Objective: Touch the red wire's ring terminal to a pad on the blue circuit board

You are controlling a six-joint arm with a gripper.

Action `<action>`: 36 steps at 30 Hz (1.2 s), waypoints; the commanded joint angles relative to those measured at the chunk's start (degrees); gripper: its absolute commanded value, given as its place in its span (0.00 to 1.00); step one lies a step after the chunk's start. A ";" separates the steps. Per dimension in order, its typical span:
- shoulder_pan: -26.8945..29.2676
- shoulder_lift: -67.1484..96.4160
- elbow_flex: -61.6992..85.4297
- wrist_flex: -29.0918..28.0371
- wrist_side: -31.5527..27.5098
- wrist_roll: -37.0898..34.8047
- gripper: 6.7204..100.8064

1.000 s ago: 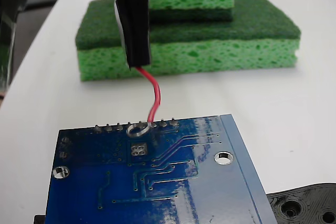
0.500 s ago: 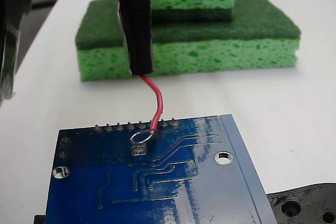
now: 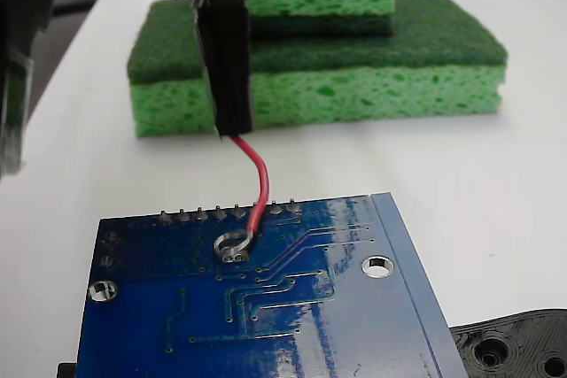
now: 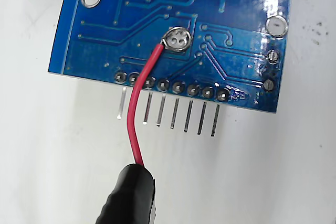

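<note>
The blue circuit board (image 3: 292, 307) lies flat at the front of the fixed view and fills the top of the wrist view (image 4: 236, 19). My gripper (image 3: 233, 128) hangs above the board's far edge, shut on the red wire (image 3: 261, 183). That wire curves down to the ring terminal (image 3: 232, 243). In the wrist view the ring terminal (image 4: 177, 39) lies right on the pad (image 4: 178, 38), whose tiny holes show through the loop. There the red wire (image 4: 136, 114) runs back over the solder bumps to the gripper (image 4: 134, 174).
Stacked green sponges (image 3: 354, 68) sit behind the board on the white table (image 3: 496, 183). A black plastic piece with holes (image 3: 514, 343) lies at the front right. A row of metal pins (image 4: 168, 111) sticks out from the board's edge.
The ring terminal has moved from the row of solder bumps at the board's far edge inward onto the pad. The gripper has shifted slightly with the wire.
</note>
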 commanded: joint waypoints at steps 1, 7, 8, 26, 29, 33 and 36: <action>-0.26 -0.79 -1.76 0.62 0.44 0.18 0.99; -0.79 -1.85 -3.08 1.41 1.05 0.53 0.99; -0.79 -1.85 -3.16 1.41 1.05 0.53 0.99; -2.11 -1.05 -4.22 2.72 3.34 1.41 0.99; -2.29 -1.32 -4.75 3.25 3.78 1.67 0.99; -2.72 -1.49 -5.36 4.22 4.31 2.20 0.99; -3.08 -1.58 -5.71 5.01 4.57 2.72 0.99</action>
